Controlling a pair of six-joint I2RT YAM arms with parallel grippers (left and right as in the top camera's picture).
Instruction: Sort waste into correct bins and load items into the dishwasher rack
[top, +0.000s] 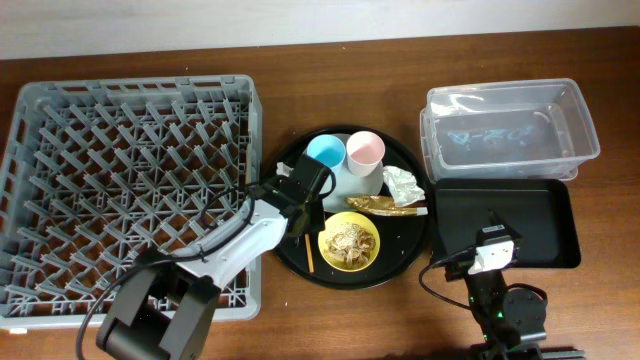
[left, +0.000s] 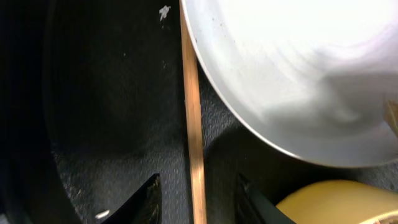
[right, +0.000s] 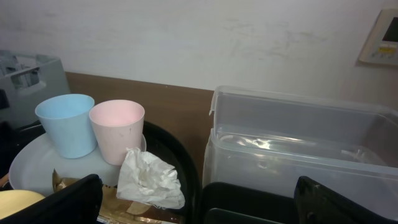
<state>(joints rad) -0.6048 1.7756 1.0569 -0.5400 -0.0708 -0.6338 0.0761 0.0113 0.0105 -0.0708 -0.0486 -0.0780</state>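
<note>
Overhead, soft even light across the table (top: 330, 70), only small glints on the clear plastic tub (top: 510, 125). Left wrist view now: the plate (left: 292, 68) glares white and blurry at close range, the round black tray (left: 106, 112) murky beneath. Right wrist view is bright and fairly sharp, though the fingers (right: 62, 202) of the right pincer (right: 200, 205) sit dark and soft-edged.

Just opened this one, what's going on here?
The left gripper is open and low over the large round black tray, its jaws straddling a thin wooden chopstick beside the pale grey-white round plate, apparently about to grasp it. The right gripper hangs open by the shallow black rectangular tray. The light-blue cup and pink cup stand on that plate. The crumpled white napkin, gold-brown wrapper and yellow bowl are also on the round tray. The large grey dishwasher rack holds nothing.
</note>
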